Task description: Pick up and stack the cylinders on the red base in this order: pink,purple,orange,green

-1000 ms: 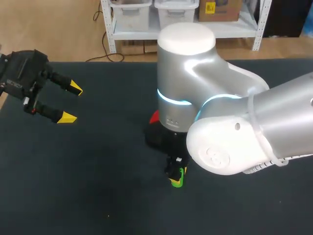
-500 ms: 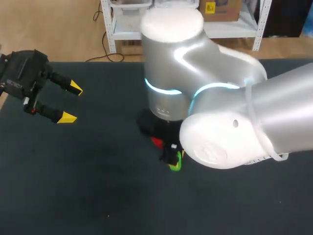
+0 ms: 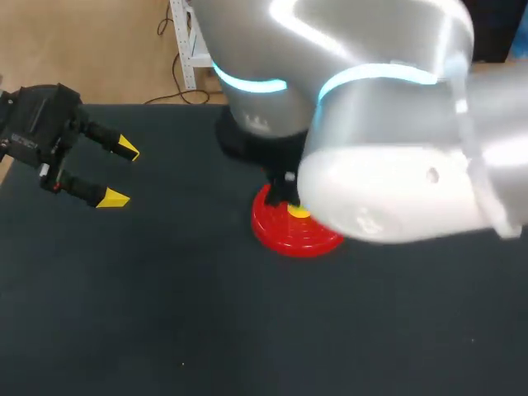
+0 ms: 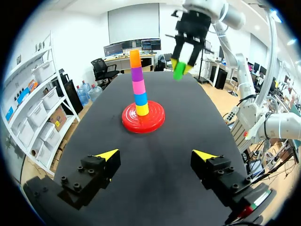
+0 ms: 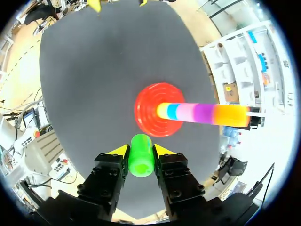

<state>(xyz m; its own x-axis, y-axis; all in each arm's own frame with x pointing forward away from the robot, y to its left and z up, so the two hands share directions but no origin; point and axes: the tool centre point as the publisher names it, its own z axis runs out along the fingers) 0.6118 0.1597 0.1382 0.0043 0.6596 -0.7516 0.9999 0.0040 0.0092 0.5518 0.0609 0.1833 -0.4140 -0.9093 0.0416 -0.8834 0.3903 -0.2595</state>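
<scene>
On the red base (image 4: 143, 121) stands a stack (image 4: 138, 84) of yellow, blue, pink, purple and orange cylinders, orange on top. My right gripper (image 5: 141, 149) is shut on the green cylinder (image 5: 141, 160), held high in the air beside the stack's top; the left wrist view shows the green cylinder (image 4: 179, 70) level with the orange one. From above, the red base (image 5: 149, 110) lies ahead of the fingers, with the stack (image 5: 207, 113) leaning away. In the head view my right arm (image 3: 371, 124) hides most of the stack and part of the red base (image 3: 276, 231). My left gripper (image 3: 120, 174) stands open and empty at the far left.
The black table (image 3: 124, 313) carries nothing else that I can see. My left gripper (image 4: 155, 154) hovers well above it, facing the base from a distance. The bulky right arm fills the middle and right of the head view.
My right arm has risen and swung back from the near table toward the base, carrying the green cylinder up. The red base now shows in the head view. The left arm has kept still.
</scene>
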